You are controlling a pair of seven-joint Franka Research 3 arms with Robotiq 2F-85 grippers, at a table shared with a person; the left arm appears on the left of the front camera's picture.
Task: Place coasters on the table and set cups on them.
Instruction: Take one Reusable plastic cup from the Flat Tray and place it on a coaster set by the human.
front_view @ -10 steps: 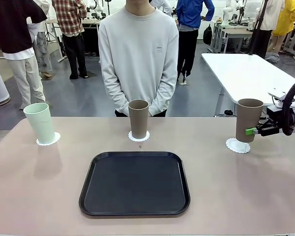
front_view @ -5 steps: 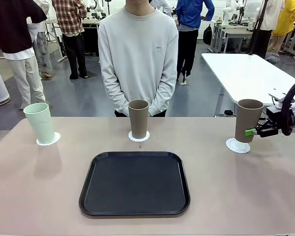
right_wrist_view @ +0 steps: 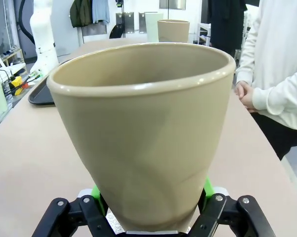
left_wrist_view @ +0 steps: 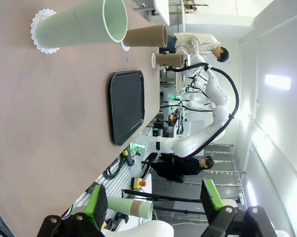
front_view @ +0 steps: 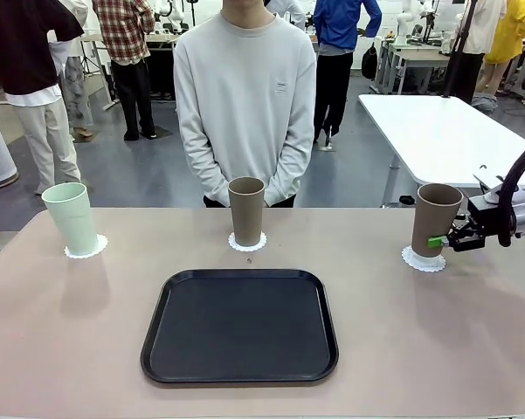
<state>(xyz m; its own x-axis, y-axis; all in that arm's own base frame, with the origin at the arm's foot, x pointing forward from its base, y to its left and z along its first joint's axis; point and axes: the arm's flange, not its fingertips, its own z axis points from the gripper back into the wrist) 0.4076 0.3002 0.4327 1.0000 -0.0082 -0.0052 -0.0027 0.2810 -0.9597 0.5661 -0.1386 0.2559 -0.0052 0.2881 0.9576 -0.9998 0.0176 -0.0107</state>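
right gripper (front_view: 440, 241) clamped on brown cup (front_view: 436, 220), low on its wall, cup tilted over coaster (front_view: 424, 259) right of tray (front_view: 240, 326) | left gripper (left_wrist_view: 153, 200) jaws wide, holding nothing | other cups: mint (front_view: 72, 218) left of tray, brown (front_view: 246, 211) behind it, each on its coaster

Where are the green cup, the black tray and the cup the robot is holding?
green cup (front_view: 72, 218), front view, mid wall.
black tray (front_view: 239, 325), front view, bare floor.
held brown cup (front_view: 434, 218), front view, mid wall.

I note my right gripper (front_view: 440, 240) clamped on the brown-taupe tumbler (front_view: 436, 218); my left gripper (left_wrist_view: 155, 202) stands spread, holding nothing.
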